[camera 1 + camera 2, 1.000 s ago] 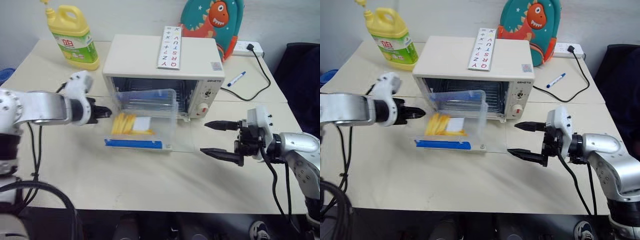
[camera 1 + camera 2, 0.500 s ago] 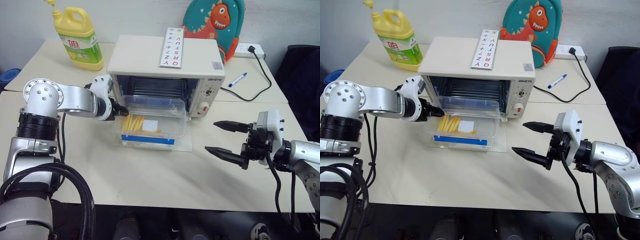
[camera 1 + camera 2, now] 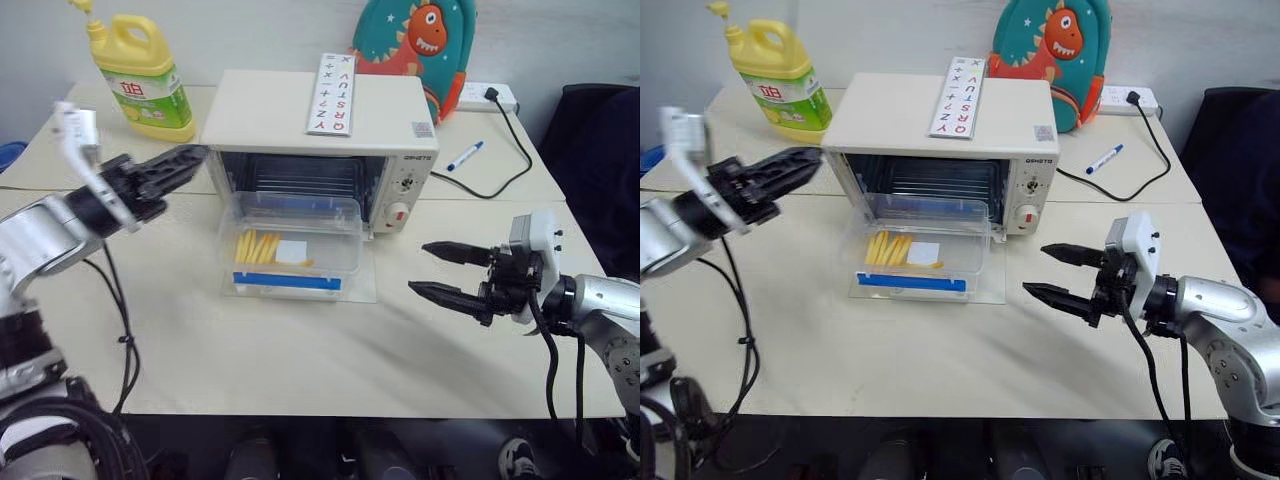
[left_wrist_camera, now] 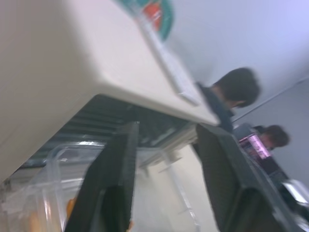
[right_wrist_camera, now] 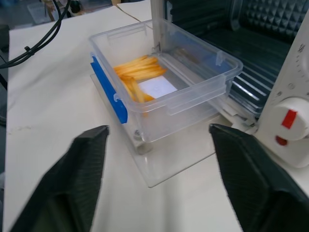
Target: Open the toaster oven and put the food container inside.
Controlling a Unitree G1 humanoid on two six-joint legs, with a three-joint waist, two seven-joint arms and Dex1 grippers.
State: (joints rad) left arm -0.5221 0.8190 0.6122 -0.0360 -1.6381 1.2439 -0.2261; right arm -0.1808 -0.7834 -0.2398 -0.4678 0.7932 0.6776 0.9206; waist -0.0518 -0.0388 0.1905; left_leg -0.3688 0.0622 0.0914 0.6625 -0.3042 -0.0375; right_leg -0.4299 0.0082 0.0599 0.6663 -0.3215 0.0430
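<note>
Toaster oven (image 3: 320, 140) is standing at the far middle of the bench (image 3: 300, 340), its glass door (image 3: 365, 285) lying dropped flat on the near side. On that door the food container (image 3: 290, 255) is sitting just in front of the cavity, its far edge at the opening, so it is not yet inside.

As I judge it, the risk is a push landing off-centre: the tray could be twisting and catching on the rack or the opening's side, or sliding off the smooth glass toward the near edge. A hand sweeping in low could also be knocking the door.

Left hand (image 3: 165, 170) is hovering to the left of the oven, fingers slightly parted, gripping nothing. Right hand (image 3: 450, 270) is hanging to the right of the door, fingers clearly apart, empty and touching nothing.
</note>
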